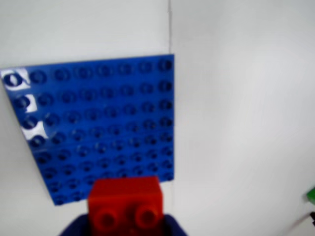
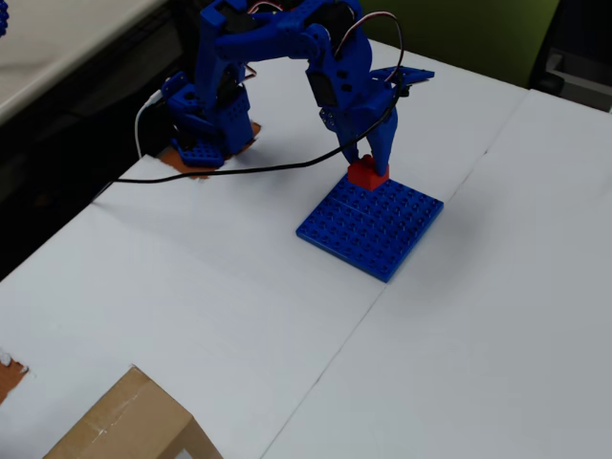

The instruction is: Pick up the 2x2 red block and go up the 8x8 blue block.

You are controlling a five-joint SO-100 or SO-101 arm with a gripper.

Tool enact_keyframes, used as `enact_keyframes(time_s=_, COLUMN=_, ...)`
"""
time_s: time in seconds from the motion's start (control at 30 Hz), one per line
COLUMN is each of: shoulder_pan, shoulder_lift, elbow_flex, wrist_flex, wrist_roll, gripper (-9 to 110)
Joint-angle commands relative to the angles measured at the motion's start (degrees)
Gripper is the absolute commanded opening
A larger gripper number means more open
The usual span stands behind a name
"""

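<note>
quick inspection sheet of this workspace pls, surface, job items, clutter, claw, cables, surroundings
surface: white table made of panels, with seams visible between them
job's things: 2x2 red block at the near-arm edge of the 8x8 blue block; whether it is seated cannot be told
clutter: cardboard box at the bottom edge of the overhead view
claw: claw shut on the red block, at the plate's edge
cables: black cable running across the table from the arm; white cable by the arm base
surroundings: green panel behind the table; dark floor at left

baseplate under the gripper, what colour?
Blue, with a grid of studs. The baseplate shows best in the wrist view; the red brick sits at its near edge.
</note>
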Motion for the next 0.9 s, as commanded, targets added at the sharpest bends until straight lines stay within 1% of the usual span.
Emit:
enact_keyframes(time_s=0.0, shoulder_pan=-0.44, shoulder_lift=1.14, elbow_flex=-1.76, wrist_flex=-0.26, wrist_roll=-6.59, gripper=0)
enact_keyframes(time_s=0.33, shoulder_pan=-0.26, shoulder_lift=2.37, elbow_flex=-1.41, wrist_flex=-0.44, wrist_roll=-6.33, gripper=0)
enact_keyframes(time_s=0.53, shoulder_pan=-0.26, shoulder_lift=7.12, elbow_flex=4.57, wrist_flex=-1.58, wrist_roll=-6.59, gripper=0)
enact_keyframes(time_s=0.87, shoulder_pan=-0.97, shoulder_lift=6.68, elbow_flex=4.57, wrist_flex=-2.55, wrist_roll=-5.80, gripper=0)
